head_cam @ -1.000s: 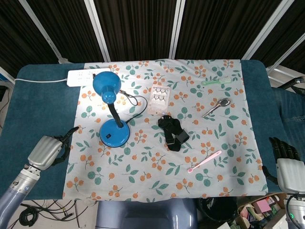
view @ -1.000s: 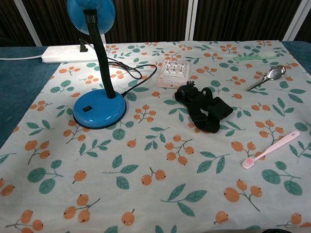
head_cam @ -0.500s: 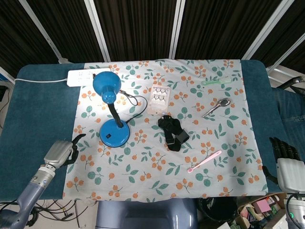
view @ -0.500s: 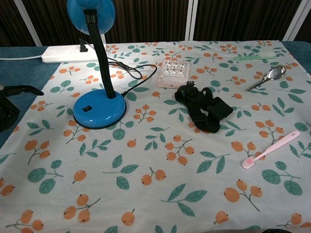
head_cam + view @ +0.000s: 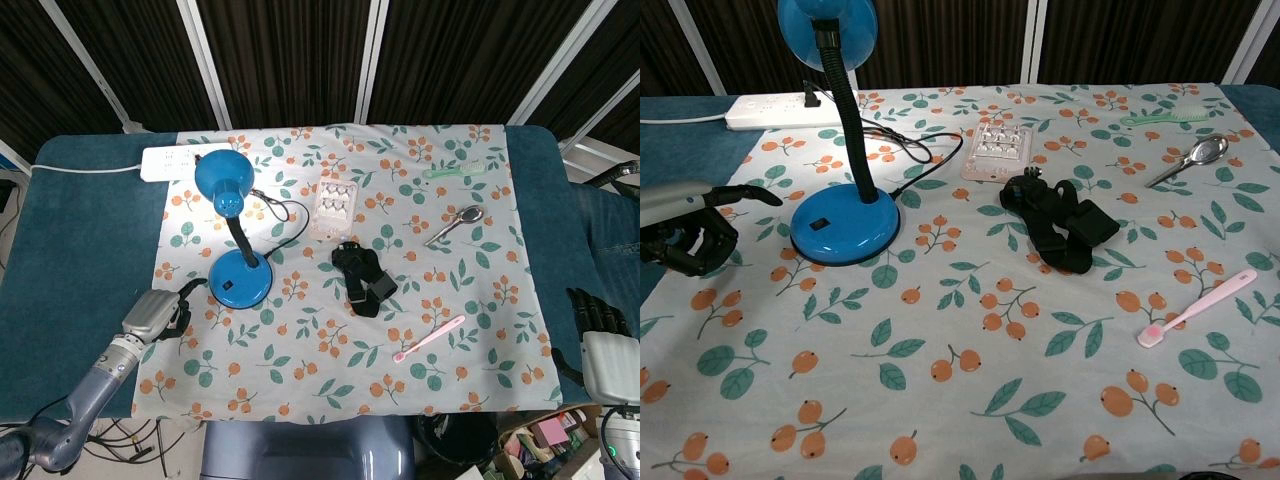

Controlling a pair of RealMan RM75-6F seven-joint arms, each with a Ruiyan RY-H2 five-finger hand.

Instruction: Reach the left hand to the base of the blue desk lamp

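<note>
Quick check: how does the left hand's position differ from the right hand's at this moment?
The left hand is over the floral cloth's edge, fingers reaching toward the blue lamp base but apart from it; the right hand hangs off the table's right edge, far from everything. The left hand shows in both views, the right only in the head view. Both hold nothing.
</note>
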